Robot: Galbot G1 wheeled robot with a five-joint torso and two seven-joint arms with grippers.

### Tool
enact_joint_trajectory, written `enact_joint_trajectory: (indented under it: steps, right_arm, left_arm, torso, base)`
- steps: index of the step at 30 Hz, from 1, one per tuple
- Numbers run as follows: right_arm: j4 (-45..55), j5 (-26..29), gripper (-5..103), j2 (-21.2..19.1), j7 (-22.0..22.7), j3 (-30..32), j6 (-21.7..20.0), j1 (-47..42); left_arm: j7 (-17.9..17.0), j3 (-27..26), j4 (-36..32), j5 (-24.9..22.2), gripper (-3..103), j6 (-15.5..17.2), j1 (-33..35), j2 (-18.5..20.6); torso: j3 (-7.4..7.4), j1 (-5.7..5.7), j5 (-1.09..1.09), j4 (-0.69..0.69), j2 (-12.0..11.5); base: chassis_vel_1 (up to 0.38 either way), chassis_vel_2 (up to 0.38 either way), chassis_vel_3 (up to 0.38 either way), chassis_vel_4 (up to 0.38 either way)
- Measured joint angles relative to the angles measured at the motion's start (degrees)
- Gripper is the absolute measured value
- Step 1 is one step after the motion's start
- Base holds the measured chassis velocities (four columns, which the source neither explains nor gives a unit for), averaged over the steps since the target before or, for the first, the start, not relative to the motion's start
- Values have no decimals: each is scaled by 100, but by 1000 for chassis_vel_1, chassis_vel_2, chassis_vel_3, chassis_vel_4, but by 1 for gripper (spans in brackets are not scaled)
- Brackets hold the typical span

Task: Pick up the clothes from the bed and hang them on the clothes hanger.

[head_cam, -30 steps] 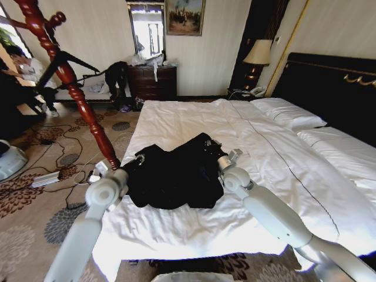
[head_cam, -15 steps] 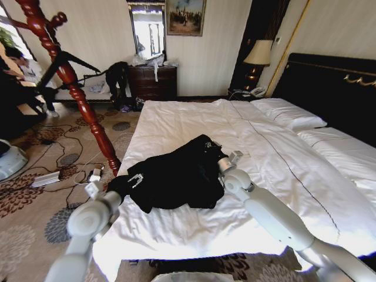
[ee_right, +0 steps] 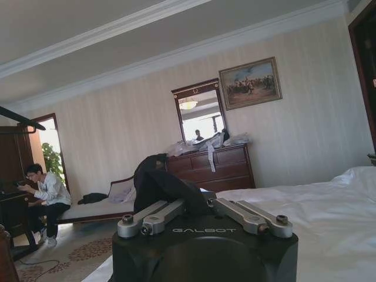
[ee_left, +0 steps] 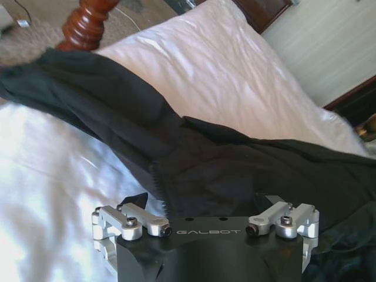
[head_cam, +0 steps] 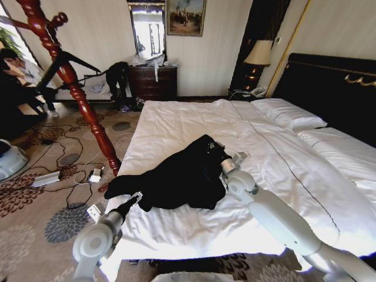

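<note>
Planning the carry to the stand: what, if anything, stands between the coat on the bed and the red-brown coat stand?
Nothing visible does. The clothes lie at the bed edge nearest the clothes hanger; between them is open carpet with loose cables near the stand's foot.

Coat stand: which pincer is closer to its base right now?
Left. The left pincer sits at the bed's near left edge, on the clothes, just below the coat stand base. The right pincer grips the clothes' far side, farther away.
</note>
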Motion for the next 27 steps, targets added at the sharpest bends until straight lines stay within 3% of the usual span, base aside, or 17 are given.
enact_joint_trajectory:
  steps: [1, 3, 5, 9, 12, 14, 18, 21, 24, 27]
  right_arm:
    - [5, -1, 1, -8, 1, 9, 0, -9]
    - [16, -1, 1, -25, 4, 24, 3, -23]
    - [17, -1, 1, -32, 5, 27, 4, -26]
    - [16, -3, 1, -60, 11, 33, 11, -32]
    - [14, -3, 1, -73, 12, 34, 12, -32]
    - [5, -3, 1, -75, 13, 38, 13, -32]
    - [-40, -5, 1, -56, 17, 44, 18, -17]
    - [-46, -6, 1, -43, 26, 44, 23, -13]
    - [-44, -9, 1, -37, 42, 49, 26, -14]
    - [-40, -10, 1, -39, 44, 57, 27, -18]
  left_arm:
    - [63, -3, 52, -58, 103, -56, -40, -53]
    - [225, -10, 195, -141, 95, -199, -145, -206]
    - [299, -9, 273, -147, 95, -270, -191, -280]
    - [498, 50, 542, -101, 74, -551, -324, -566]
    - [561, 57, 541, -87, 68, -657, -333, -620]
    - [581, 38, 470, -88, 63, -697, -321, -627]
    - [589, -48, 260, -91, 42, -744, -248, -508]
    - [589, -69, 202, -86, 36, -779, -236, -449]
    - [562, -88, 47, -29, 20, -775, -171, -381]
    - [537, -93, -40, 17, 15, -715, -114, -336]
  torso:
    - [0, 0, 0, 1, 0]
    - [0, 0, 0, 0, 0]
    - [0, 0, 0, 0, 0]
    - [0, 0, -1, 0, 0]
    - [0, 0, 0, 0, 0]
    - [0, 0, -1, 0, 0]
    - [0, 0, 0, 1, 0]
    - [0, 0, -1, 1, 0]
    - [0, 0, -1, 0, 0]
    - [0, 0, -1, 1, 0]
  base:
    - [0, 0, 0, 0]
    - [0, 0, 0, 0]
    - [0, 0, 0, 0]
    - [0, 0, 0, 0]
    - [0, 0, 0, 0]
    - [0, 0, 0, 0]
    - [0, 0, 0, 0]
    - [0, 0, 0, 0]
    - [0, 0, 0, 0]
    - [0, 0, 0, 0]
